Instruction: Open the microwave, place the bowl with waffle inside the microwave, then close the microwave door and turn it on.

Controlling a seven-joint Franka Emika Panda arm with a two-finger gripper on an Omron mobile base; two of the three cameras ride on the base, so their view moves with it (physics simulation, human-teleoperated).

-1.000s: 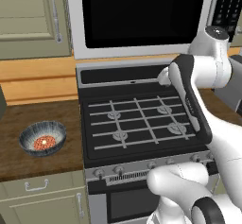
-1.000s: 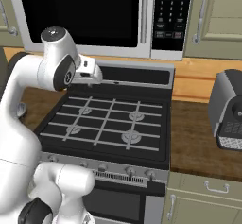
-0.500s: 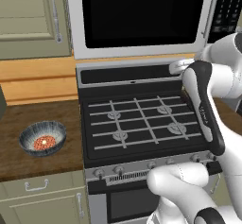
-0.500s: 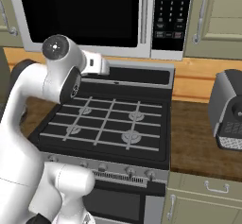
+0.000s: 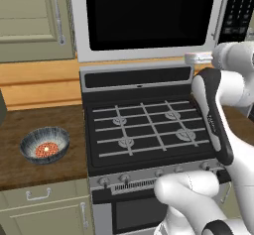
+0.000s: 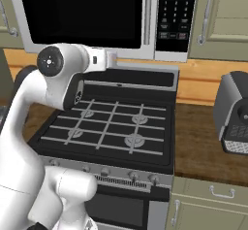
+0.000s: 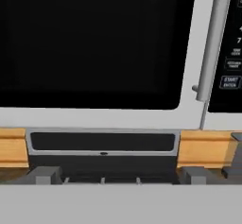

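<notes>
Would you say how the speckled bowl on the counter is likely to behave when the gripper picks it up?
The bowl looks rigid and probably light. Its rounded wall may slip in a pinch. The waffle lies loose inside, so tilting could slide it.

From my left base camera I look forward and down over the stove [image 5: 144,130], from behind the arm, which rises at the lower right; the wooden worktop [image 5: 30,130] with the bowl [image 5: 44,145] sits to the left, and the microwave [image 5: 149,18] hangs above. My right base camera looks at the same stove [image 6: 111,127] and microwave [image 6: 97,15] from the other side, the arm at lower left, and takes in the worktop [image 6: 203,146] on the right. The hand camera sits close and level, facing the microwave door [image 7: 94,43], with its handle [image 7: 210,43] and the stove's back panel [image 7: 101,142] below.
</notes>
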